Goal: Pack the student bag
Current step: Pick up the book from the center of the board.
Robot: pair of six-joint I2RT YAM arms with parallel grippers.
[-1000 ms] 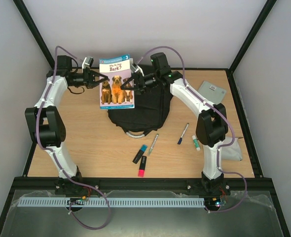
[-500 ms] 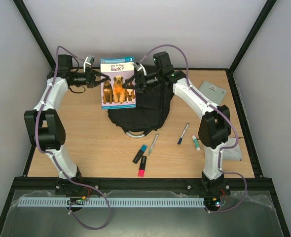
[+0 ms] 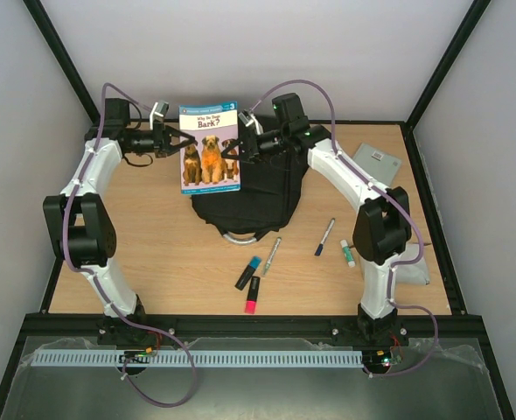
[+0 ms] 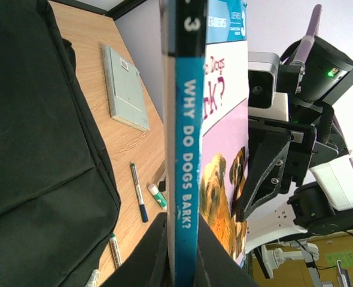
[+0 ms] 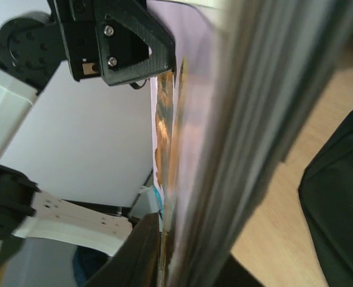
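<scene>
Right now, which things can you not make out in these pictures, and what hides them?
Student bag, far part: top view, the book and the right arm cover it.
Right gripper, its grip: right wrist view, blurred pages hide one finger, so closed or not is unclear.
Grey flat item: top view, its label is too small to read.

From here I count two claws, a left claw (image 3: 180, 143) and a right claw (image 3: 233, 150), with one book (image 3: 208, 157) between them. One black bag (image 3: 262, 194) lies below the right claw. Five pens and markers (image 3: 272, 255) (two are stubby highlighters (image 3: 248, 273)) lie nearer me than the claws. One grey case (image 3: 376, 162) sits right of both.
</scene>
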